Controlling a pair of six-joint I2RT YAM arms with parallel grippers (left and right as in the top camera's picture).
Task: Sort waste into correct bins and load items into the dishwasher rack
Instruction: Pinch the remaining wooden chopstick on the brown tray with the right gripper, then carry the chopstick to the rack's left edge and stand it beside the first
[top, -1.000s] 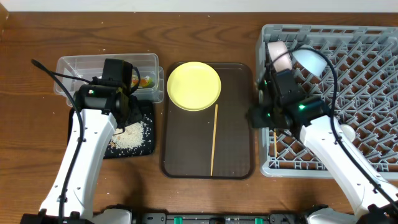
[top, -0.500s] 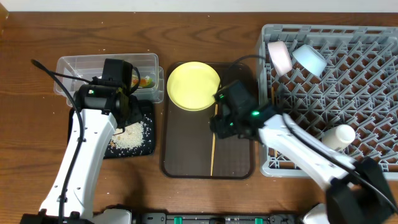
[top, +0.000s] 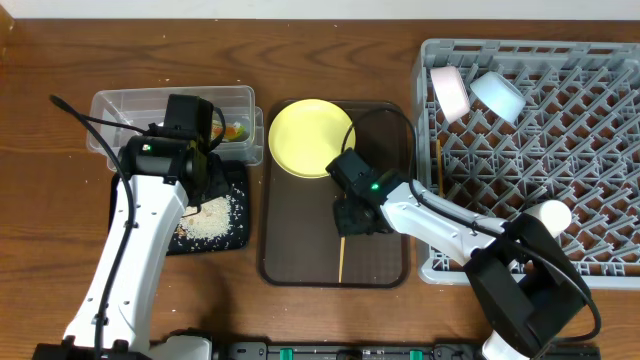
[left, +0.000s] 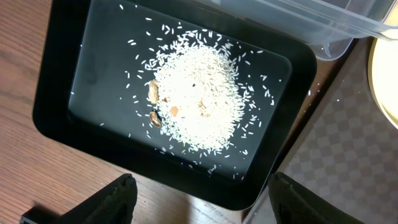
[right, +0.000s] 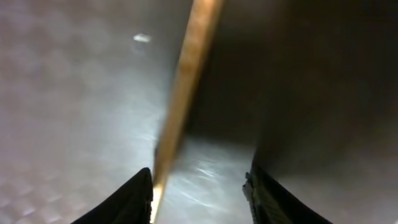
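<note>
Grey lattice rack (top: 560, 150), bowls (top: 450, 90) tilted in its far corner, stands to the right of your right gripper (top: 350, 216). That gripper hangs over the brown tray (top: 290, 230), jaws apart, a thin pale wooden chopstick (right: 186, 74) lying beneath, close against one finger. Your left gripper (left: 208, 199), also spread, hovers above the black tray (left: 81, 93) of heaped white rice (left: 199, 106).
</note>
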